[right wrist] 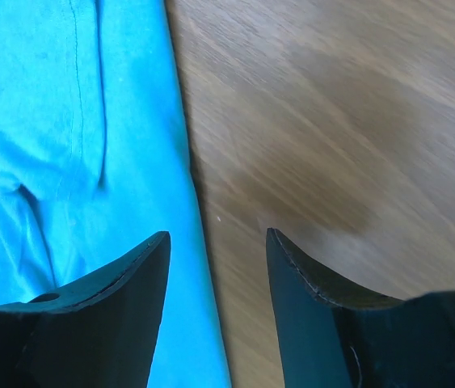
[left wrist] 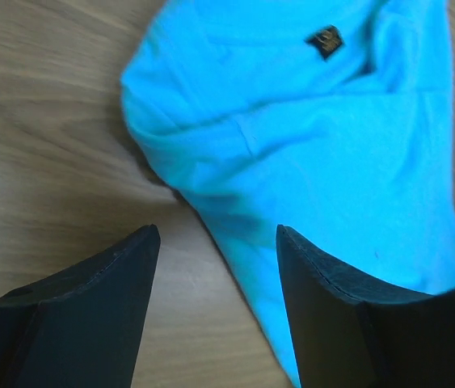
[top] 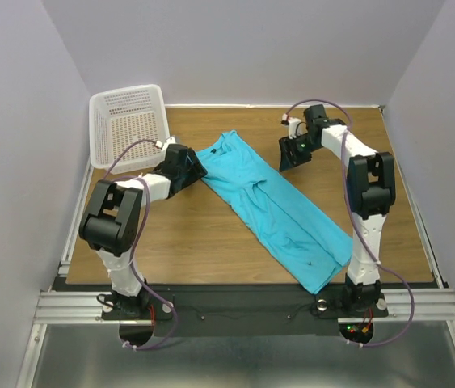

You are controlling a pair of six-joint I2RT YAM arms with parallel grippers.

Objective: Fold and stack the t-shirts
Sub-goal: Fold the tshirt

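One turquoise t-shirt (top: 275, 206) lies on the wooden table as a long folded strip, running diagonally from back centre to the front right. My left gripper (top: 199, 171) sits low at the strip's left edge near the collar end. In the left wrist view it (left wrist: 217, 242) is open, the cloth (left wrist: 332, 145) edge runs between its fingers, and the dark neck label (left wrist: 325, 40) shows beyond. My right gripper (top: 286, 159) hangs beside the strip's right edge. In the right wrist view it (right wrist: 217, 242) is open, with the shirt (right wrist: 49, 121) edge between its fingers.
A white mesh basket (top: 130, 121) leans tilted at the table's back left corner. Bare wood (top: 179, 234) lies left of the shirt and also to its right. Grey walls close in on the table at both sides and the back.
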